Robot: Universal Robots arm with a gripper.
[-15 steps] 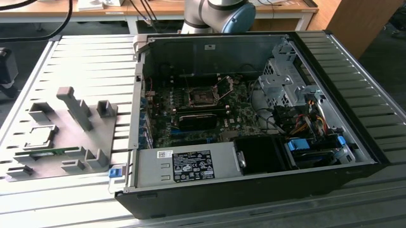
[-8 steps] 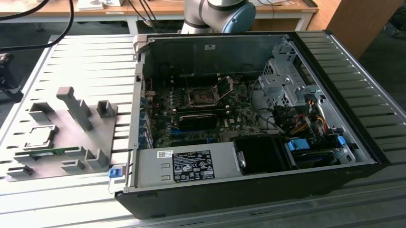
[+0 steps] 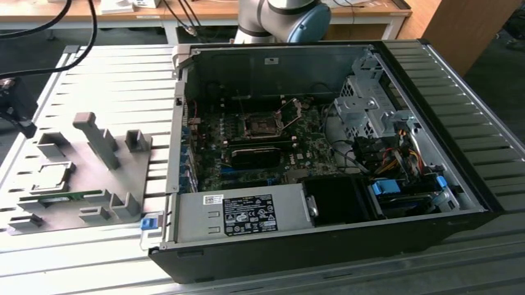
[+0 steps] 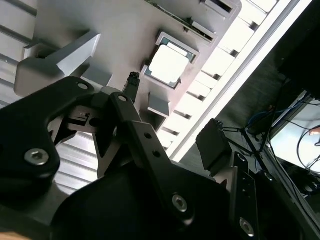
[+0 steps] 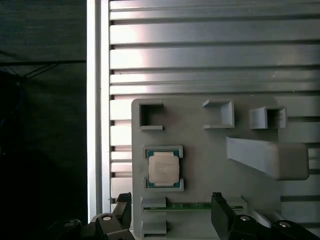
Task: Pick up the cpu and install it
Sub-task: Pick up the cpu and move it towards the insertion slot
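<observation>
Your black two-fingered gripper [image 5: 170, 202] has its jaws spread wide with nothing held between them, so the grasp is not yet made. Nearest, crossing part of the gap and passing under one jaw, lies the long narrow green memory stick [image 5: 192, 205] in its slot on the flat grey plastic fixture plate [image 5: 205, 150]. Just ahead of the jaws, roughly centred on the gap between them, sits the cpu [image 5: 163, 167], a small flat square chip with a silvery-grey metal top. It lies level inside its shallow grey square nest [image 5: 163, 149]. In the second wrist view the cpu [image 4: 169, 65] shows just past the tip of one finger [image 4: 132, 80], untouched. A little farther out, off to one jaw's side, a long grey wedge-shaped block [image 5: 265, 157] stands on the plate. Beyond it a row of three small grey bracket blocks [image 5: 220, 114] lines the plate's far edge, and past that is the ribbed silver metal table [image 5: 200, 50]. Well away from the jaws, in the exterior view, the open black computer case [image 3: 328, 261] holds a dark square processor socket [image 3: 262, 126], which looks unfilled to me. I judge you are at the very start: the approach is lined up, but pick-up, carry and seating all remain.
</observation>
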